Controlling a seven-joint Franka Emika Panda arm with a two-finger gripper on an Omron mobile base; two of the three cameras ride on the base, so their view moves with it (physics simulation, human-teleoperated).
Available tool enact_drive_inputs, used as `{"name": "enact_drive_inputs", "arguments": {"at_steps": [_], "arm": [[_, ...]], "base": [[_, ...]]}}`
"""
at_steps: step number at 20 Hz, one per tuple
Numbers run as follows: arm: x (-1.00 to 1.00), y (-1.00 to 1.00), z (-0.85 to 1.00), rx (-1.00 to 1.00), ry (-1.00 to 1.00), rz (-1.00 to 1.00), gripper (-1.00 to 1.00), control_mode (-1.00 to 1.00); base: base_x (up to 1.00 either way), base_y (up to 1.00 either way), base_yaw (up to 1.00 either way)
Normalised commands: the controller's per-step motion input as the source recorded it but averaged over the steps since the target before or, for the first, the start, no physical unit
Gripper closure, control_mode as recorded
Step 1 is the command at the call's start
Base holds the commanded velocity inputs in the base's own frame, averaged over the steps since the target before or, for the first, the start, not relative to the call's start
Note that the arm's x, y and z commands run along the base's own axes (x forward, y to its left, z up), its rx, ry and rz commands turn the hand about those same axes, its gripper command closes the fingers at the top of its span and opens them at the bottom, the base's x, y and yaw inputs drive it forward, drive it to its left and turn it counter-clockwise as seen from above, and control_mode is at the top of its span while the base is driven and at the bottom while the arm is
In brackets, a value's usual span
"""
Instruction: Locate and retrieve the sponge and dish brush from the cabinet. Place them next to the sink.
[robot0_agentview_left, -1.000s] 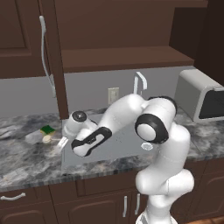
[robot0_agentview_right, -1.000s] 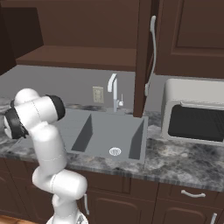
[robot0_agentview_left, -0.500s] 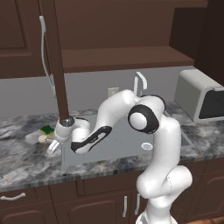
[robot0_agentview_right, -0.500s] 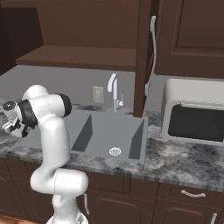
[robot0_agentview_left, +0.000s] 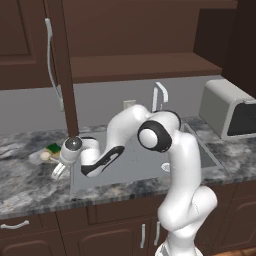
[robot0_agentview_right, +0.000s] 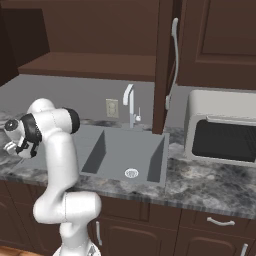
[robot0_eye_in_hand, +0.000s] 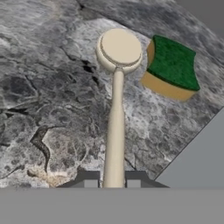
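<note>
Grey marbled counter (robot0_eye_in_hand: 52, 109) spreads left of the sink (robot0_agentview_left: 145, 160), and low over it the end effector (robot0_eye_in_hand: 112, 179) is clamped narrowly on the handle of the dish brush (robot0_eye_in_hand: 117, 105), whose round head lies just beside the sponge (robot0_eye_in_hand: 171, 68). Both are out of the cabinet (robot0_agentview_left: 135, 65) and beside the basin, the sponge lying free. By my reckoning only letting go of the brush remains.

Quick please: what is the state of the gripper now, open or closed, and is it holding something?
Gripper: closed on the dish brush handle, low over the counter beside the sponge.
</note>
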Motion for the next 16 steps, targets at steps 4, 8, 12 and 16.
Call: {"name": "enact_drive_inputs", "arguments": {"at_steps": [4, 8, 12, 16], "arm": [[0.15, 0.08, 0.00, 0.00, 0.00, 0.00, 1.00, -1.00], [0.12, 0.10, 0.00, 0.00, 0.00, 0.00, -1.00, -1.00], [0.06, 0.08, 0.00, 0.00, 0.00, 0.00, -1.00, -1.00], [0.00, 0.02, 0.00, 0.00, 0.00, 0.00, -1.00, -1.00]], "base": [[0.00, 0.00, 0.00], [0.00, 0.00, 0.00], [0.00, 0.00, 0.00], [0.00, 0.00, 0.00]]}}
